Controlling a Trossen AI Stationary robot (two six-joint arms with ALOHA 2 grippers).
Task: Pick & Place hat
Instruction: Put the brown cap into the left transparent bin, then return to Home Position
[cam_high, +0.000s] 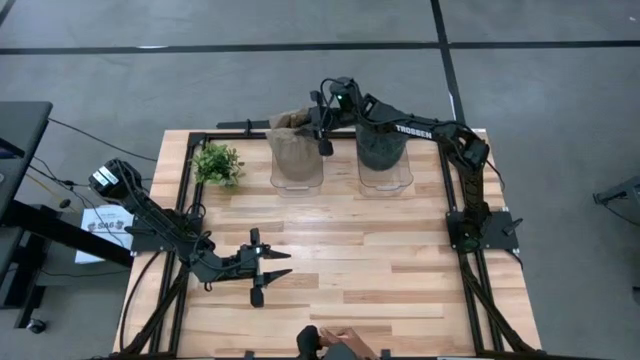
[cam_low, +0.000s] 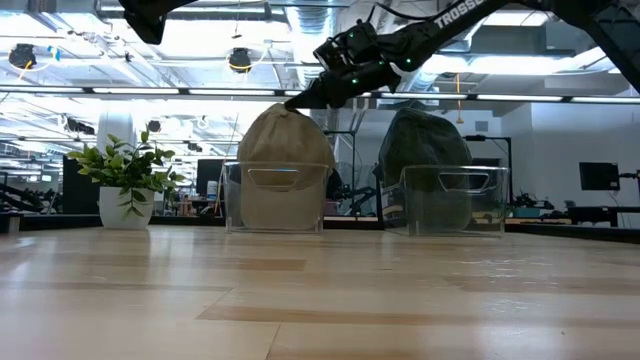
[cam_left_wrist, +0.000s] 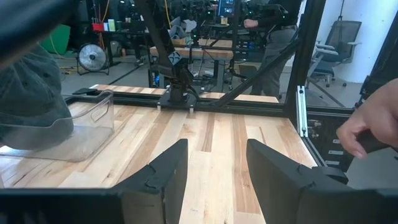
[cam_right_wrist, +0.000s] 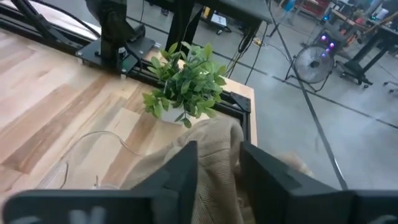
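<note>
A tan hat (cam_high: 296, 152) sits in the left clear bin (cam_high: 298, 181) at the table's far side. A dark green hat (cam_high: 382, 148) sits in the right clear bin (cam_high: 386, 183). My right gripper (cam_high: 320, 130) reaches over the tan hat from the right and is partly open at its cloth; this also shows in the low view (cam_low: 297, 100) and the right wrist view (cam_right_wrist: 219, 155). My left gripper (cam_high: 272, 265) waits open and empty high over the table's near left part, its two fingers apart in the left wrist view (cam_left_wrist: 216, 168). My right gripper has a raised fold of the tan hat's cloth (cam_right_wrist: 216, 140) at the hat's top between its two fingers. The fingers (cam_low: 305, 97) slant down from the table's right. The hat's body still rests in the bin (cam_low: 275, 200).
A small potted plant (cam_high: 218, 163) stands left of the tan hat's bin, close to it. A person's hand (cam_high: 335, 343) rests at the table's near edge and shows in the left wrist view (cam_left_wrist: 367, 124). Bare wood lies between the bins and my left gripper.
</note>
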